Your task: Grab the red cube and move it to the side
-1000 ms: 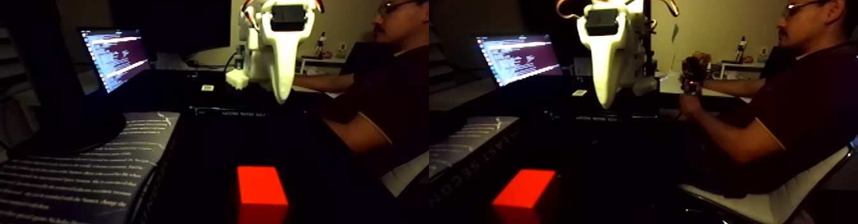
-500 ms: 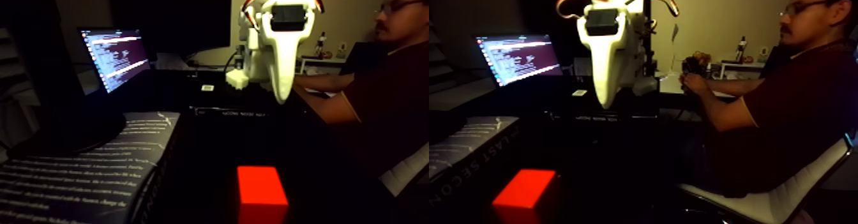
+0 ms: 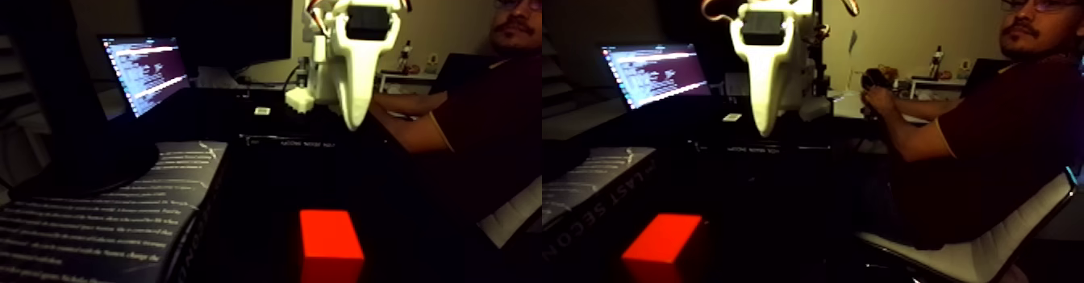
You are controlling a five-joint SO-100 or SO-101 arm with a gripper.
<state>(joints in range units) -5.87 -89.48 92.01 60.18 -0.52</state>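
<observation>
Approach has not yet been made: the gripper (image 3: 352,126) is held high and well behind the red cube (image 3: 329,235), so the task is judged to be at its very start, with nothing grasped. The red cube is seen lying flat on the dark table (image 3: 266,181) near the front edge of the fixed view, just right of a printed book cover (image 3: 105,214), and apart from every other object.

A forward and downward reach is called for next, with the jaws spread wider than the cube's narrow side and lined up across it before closing.

The arm is seen folded upright, the white gripper pointing straight down, its tapered tip well above the table. Nothing is carried between the jaws; whether they are parted or closed cannot be told, since they are viewed as one blade.

A seated person (image 3: 992,125) and a lit laptop (image 3: 145,72) are visible behind.
</observation>
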